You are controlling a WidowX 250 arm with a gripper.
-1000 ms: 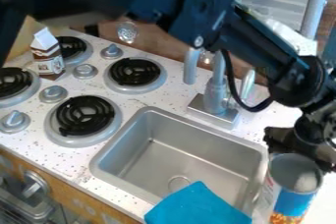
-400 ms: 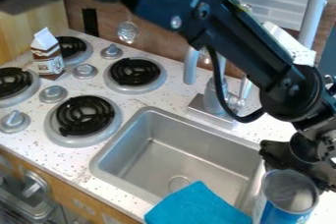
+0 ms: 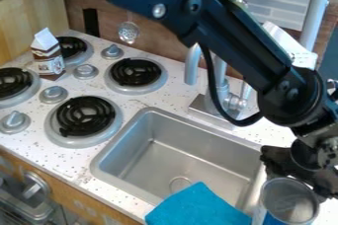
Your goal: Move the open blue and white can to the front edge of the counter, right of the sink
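Black two-finger gripper [image 3: 298, 173] at the right of the camera view, attached to the black arm [image 3: 224, 36], which slants down from the upper left; the end effector is closed around an open-topped cylindrical can [image 3: 288, 205] with blue on its side. The can lies directly below the gripper in the view, its upper part against the dark fingers and its open mouth facing up; whether its base touches the surface beneath cannot be told. Left of the gripper, and lower, is the metal sink [image 3: 188, 154], a rectangular basin with a round drain [image 3: 180, 184]. A blue cloth [image 3: 198, 207] overlaps the sink's near edge, to the lower left of the gripper and just left of the can. Up and left of the gripper stands the metal faucet [image 3: 216, 101], partly crossed by a black cable [image 3: 212, 83] looping from the arm. Well apart to the left, the speckled white counter [image 3: 148, 99] bears four coil burners, the nearest of them [image 3: 86, 116] beside the sink, with silver knobs [image 3: 53, 94] among them. Farthest left of the gripper, a brown-and-white carton [image 3: 47, 58] stands upright between two burners.
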